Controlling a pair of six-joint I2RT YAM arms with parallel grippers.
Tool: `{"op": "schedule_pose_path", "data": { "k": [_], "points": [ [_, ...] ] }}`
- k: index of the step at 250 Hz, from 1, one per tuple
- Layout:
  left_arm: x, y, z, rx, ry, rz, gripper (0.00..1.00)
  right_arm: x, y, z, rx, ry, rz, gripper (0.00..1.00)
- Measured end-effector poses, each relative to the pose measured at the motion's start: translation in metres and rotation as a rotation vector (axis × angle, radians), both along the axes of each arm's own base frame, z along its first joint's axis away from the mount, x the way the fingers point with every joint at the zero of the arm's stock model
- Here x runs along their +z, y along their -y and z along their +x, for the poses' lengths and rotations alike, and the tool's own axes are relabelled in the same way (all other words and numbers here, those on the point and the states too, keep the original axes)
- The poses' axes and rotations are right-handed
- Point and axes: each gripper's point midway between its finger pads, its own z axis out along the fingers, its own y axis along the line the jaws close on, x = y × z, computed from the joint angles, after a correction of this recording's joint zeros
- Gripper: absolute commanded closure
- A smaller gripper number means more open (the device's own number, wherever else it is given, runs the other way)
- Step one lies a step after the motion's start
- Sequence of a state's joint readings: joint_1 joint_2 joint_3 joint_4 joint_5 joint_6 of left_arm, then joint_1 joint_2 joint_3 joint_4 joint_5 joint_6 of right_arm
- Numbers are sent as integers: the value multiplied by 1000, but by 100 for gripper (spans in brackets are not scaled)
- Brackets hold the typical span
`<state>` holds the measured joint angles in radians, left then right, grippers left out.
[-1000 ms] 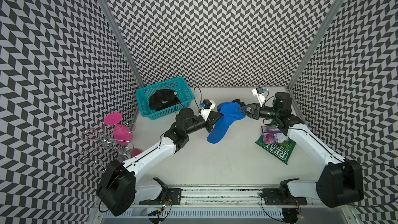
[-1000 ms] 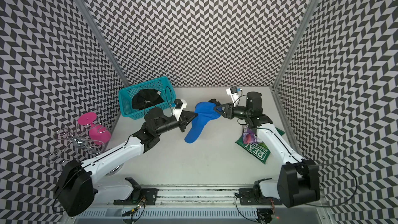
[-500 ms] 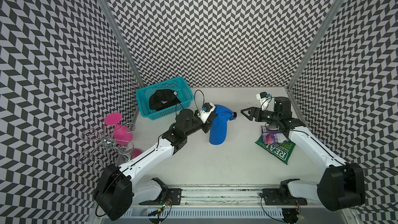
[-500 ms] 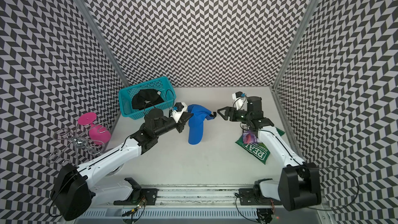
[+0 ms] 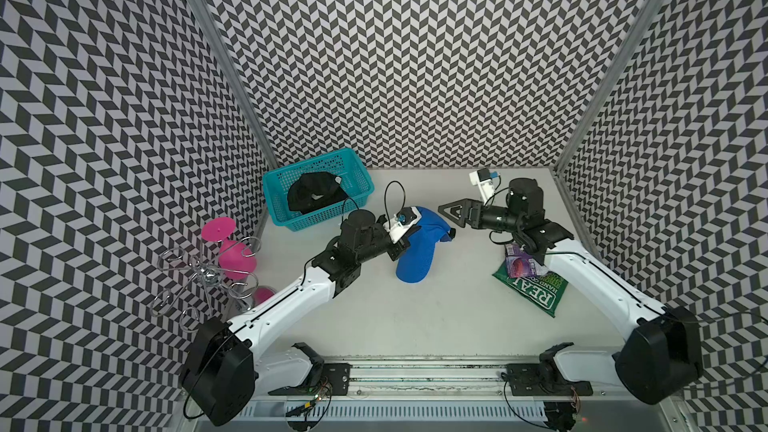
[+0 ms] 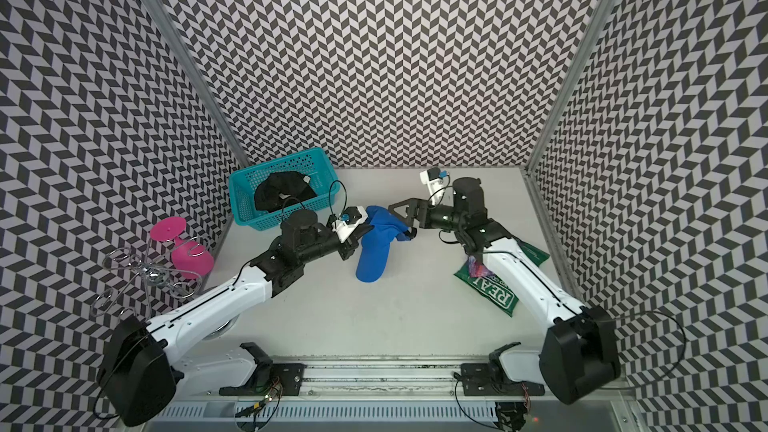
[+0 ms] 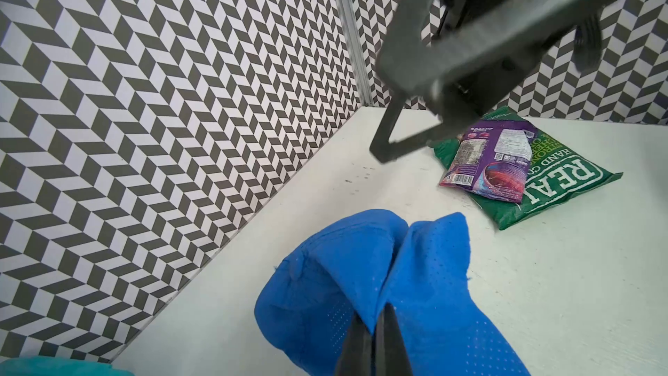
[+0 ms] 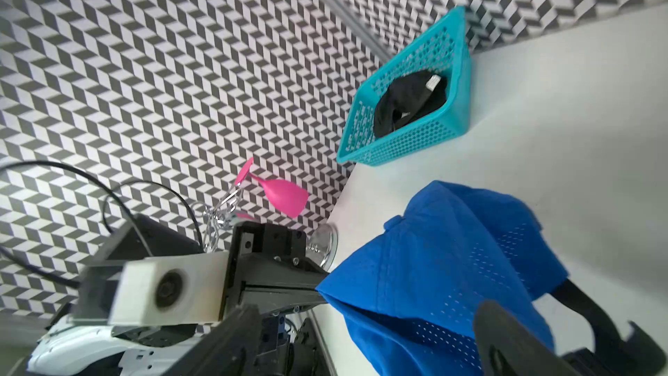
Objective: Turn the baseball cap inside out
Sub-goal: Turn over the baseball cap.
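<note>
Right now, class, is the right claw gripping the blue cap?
No, the right claw is wide open by the cap; only the left claw pinches it.

- Black-and-white chevron walls enclose the pale grey surface at its back and on both sides.
- Grey metal posts rise from the surface's back corners.
- A metal rail runs along the surface's front edge.
- Light is even, with soft shadows.

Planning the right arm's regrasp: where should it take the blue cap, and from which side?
Likely the crown's loose edge on the blue cap, opposite where the left gripper pinches it, approached level from the robot's right. The cap hangs folded from that pinch, brim drooping toward the table, and that edge faces the open right gripper.
</note>
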<state>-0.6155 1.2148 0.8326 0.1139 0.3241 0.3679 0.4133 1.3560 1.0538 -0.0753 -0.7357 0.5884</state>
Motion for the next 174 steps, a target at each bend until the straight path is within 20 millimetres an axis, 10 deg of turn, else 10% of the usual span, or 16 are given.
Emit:
{"op": "schedule_pose_path", "data": {
  "k": [69, 143, 174],
  "points": [
    [-3, 17, -13, -109, -4, 30, 100, -38, -34, 0, 50, -113, -86, 12],
    [-20, 35, -24, -181, -58, 70, 99, -52, -43, -5, 91, -124, -136, 100],
    [-19, 32, -27, -154, -98, 19, 60, -48, -42, -2, 87, -102, -129, 100]
  ]
}}
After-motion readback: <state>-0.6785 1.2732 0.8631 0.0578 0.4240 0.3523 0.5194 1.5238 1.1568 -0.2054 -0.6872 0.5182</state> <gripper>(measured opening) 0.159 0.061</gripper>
